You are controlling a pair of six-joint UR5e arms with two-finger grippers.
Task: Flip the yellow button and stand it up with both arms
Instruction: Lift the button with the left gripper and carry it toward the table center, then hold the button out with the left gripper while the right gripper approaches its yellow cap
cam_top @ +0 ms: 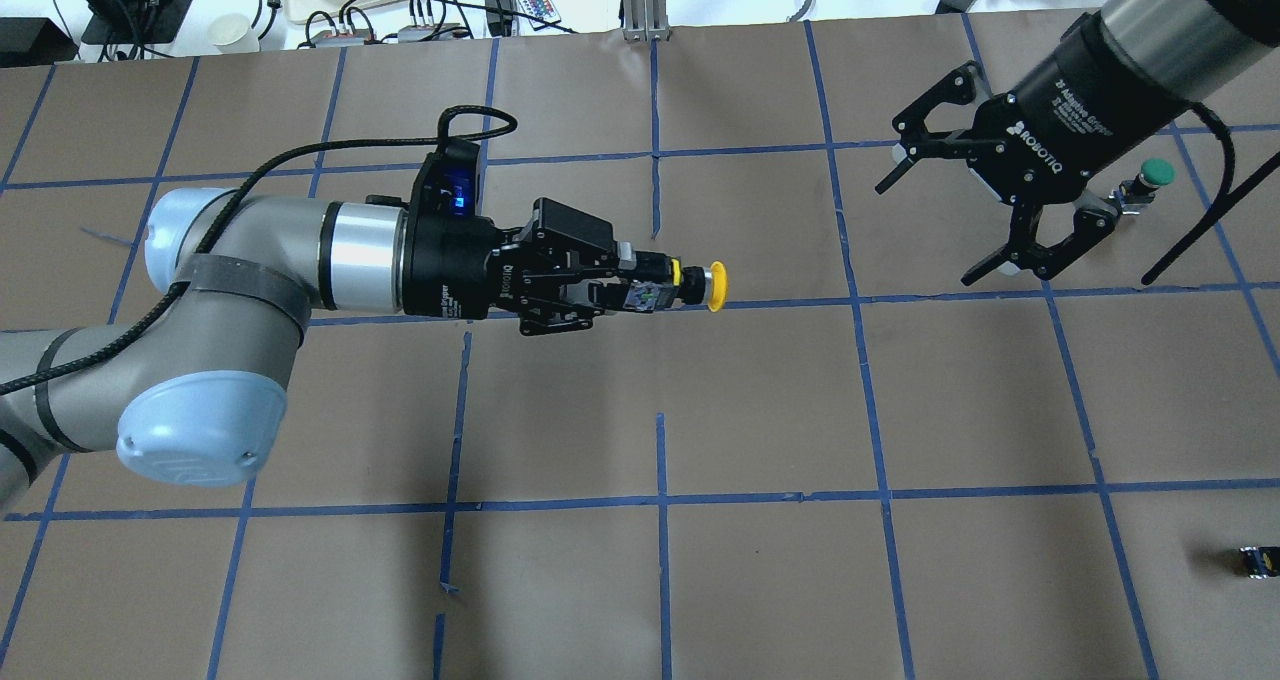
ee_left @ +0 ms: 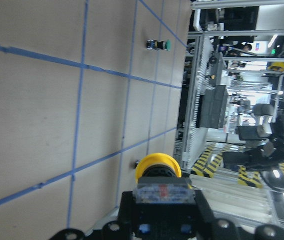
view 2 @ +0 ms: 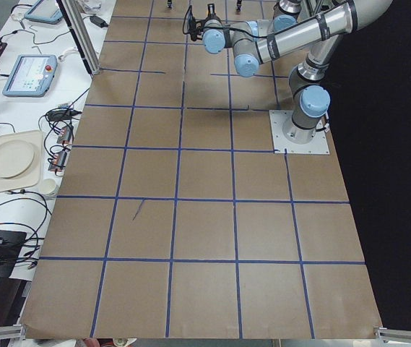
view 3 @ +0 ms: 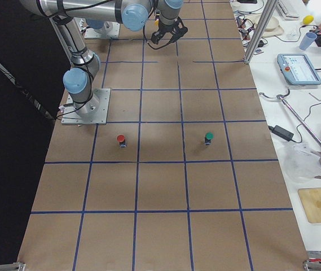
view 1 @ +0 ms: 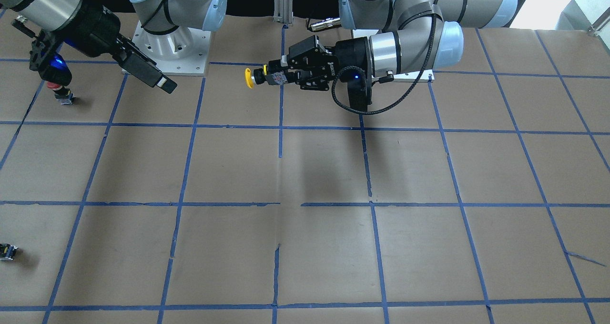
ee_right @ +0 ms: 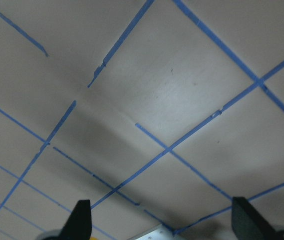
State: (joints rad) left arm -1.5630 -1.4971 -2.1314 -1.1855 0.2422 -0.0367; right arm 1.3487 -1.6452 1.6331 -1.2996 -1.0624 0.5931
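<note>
My left gripper point(cam_top: 640, 285) is shut on the yellow button point(cam_top: 712, 286) and holds it sideways above the table, with the yellow cap pointing toward my right arm. The button also shows in the front view point(view 1: 249, 77) and in the left wrist view point(ee_left: 157, 169), where its grey body sits between the fingers. My right gripper point(cam_top: 930, 232) is open and empty. It hangs above the table well to the right of the button, with its jaws turned toward it. In the right wrist view point(ee_right: 161, 222) only bare table lies between its fingertips.
A green-capped button point(cam_top: 1152, 174) stands behind my right gripper. A red-capped button point(view 1: 59, 88) stands near my right arm's base. The small dark block point(cam_top: 1258, 560) at the right edge of the top view is the red-capped button's body. Brown paper point(cam_top: 660, 410) with blue tape lines covers the table.
</note>
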